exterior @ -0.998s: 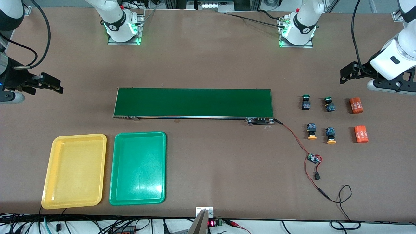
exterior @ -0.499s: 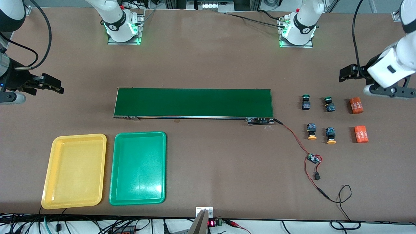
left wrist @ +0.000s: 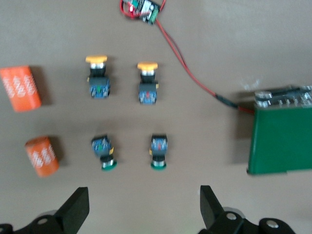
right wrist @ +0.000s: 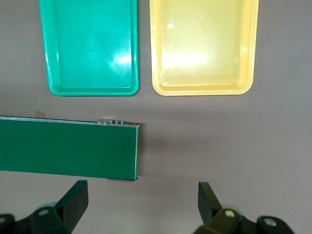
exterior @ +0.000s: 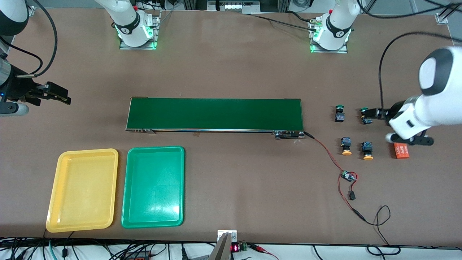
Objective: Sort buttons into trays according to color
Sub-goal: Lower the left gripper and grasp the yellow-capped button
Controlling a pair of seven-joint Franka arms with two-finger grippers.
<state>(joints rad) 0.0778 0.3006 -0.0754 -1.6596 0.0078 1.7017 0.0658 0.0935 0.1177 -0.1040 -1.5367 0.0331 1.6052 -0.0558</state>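
Four buttons lie toward the left arm's end of the table: two green-capped and, nearer the front camera, two yellow-capped. In the left wrist view the green caps lie just ahead of the fingers, with the yellow caps past them. My left gripper is open and empty, up over the table beside the green-capped buttons. My right gripper is open and empty, and that arm waits. The yellow tray and green tray lie side by side, both bare.
A long dark-green conveyor belt lies mid-table. Two orange cylinders lie beside the buttons; in the front view one shows partly under the left hand. A red wire with a small board runs from the belt.
My left arm has swung toward the front camera and come down, from over bare table to over the cylinders beside the green-capped buttons. The right arm has barely moved.
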